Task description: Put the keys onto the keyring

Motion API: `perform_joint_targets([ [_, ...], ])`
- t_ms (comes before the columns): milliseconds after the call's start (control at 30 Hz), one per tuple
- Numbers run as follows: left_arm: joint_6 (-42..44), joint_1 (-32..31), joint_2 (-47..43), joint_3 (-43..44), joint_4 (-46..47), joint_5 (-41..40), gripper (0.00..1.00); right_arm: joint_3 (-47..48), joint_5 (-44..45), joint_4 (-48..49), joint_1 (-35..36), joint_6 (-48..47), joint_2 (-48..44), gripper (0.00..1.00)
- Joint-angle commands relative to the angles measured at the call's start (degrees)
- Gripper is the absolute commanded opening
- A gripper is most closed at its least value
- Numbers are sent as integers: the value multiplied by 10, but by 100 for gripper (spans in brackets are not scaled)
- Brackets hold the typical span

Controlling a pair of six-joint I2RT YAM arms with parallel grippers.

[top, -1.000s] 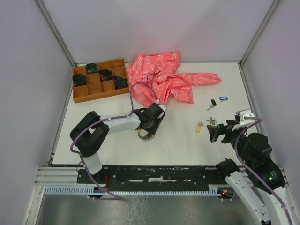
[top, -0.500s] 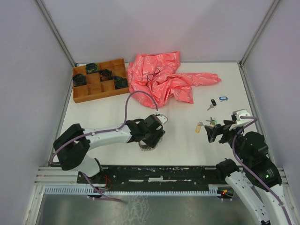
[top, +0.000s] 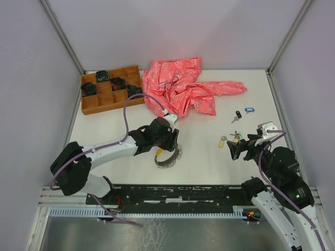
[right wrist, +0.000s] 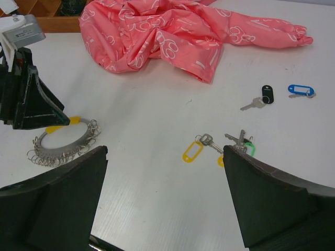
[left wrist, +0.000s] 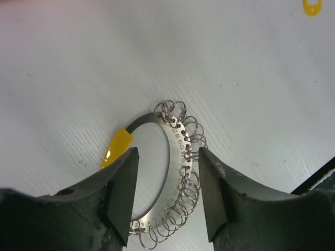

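Silvery keyring (left wrist: 179, 144) | on the table below left pincer (left wrist: 166, 194) jaws | jaws wide, gripping nothing

The white table (top: 209, 164) carries a wooden tray (top: 107, 108) at its far left corner and a pink cloth (top: 180, 86) beside it along the far edge. Tagged keys (top: 222, 141) lie scattered near the right edge. The keyring (top: 168, 157) lies towards the near edge's middle.
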Motion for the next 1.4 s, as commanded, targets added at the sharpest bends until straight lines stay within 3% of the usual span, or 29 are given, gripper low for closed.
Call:
perform_joint_targets([
  [0, -7, 23, 28, 4, 57, 47, 54, -1, -11, 33, 3, -7, -7, 100],
  [133, 20, 70, 39, -4, 80, 118, 44, -2, -14, 33, 4, -8, -7, 100],
  [333, 55, 93, 70, -1, 96, 177, 44, -4, -19, 38, 4, -11, -7, 100],
  [867, 86, 103, 175, 34, 107, 209, 40, -6, -34, 42, 3, -13, -3, 100],
  [1367, 78, 102, 148, 37, 136, 220, 40, 8, -78, 36, 4, -9, 35, 100],
])
